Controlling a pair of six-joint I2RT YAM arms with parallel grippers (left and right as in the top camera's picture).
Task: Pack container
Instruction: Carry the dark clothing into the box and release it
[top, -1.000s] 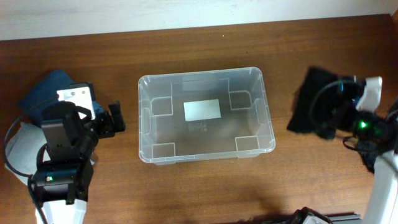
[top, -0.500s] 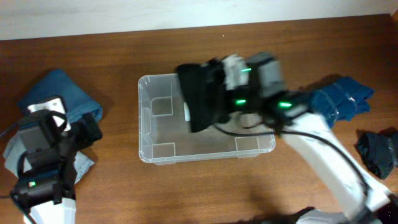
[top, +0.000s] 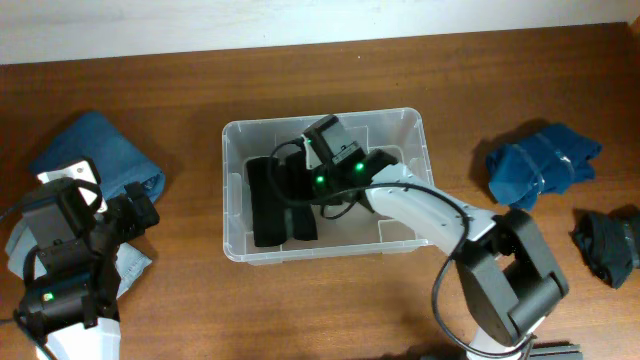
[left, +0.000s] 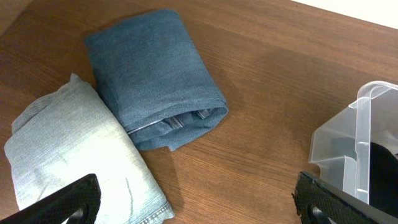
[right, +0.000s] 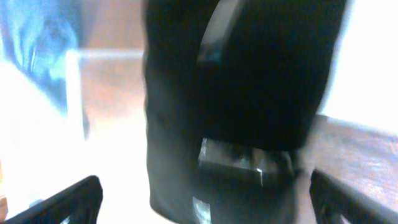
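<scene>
Overhead | I read left gripper (top: 142, 212) spread wide beside folded jeans (top: 95, 150) | container (top: 425, 180) at centre of table (top: 330, 305), black garment (top: 270, 205) inside | right gripper (right: 205, 199) wide, over that garment | blue cloth (top: 540, 165) at right.

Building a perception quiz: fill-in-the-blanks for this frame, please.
1. The garment in the container is ___.
2. The right hand, over the container, has its fingers ___.
3. The folded jeans by the left hand lie on the ___.
Missing: black; open; table.
</scene>
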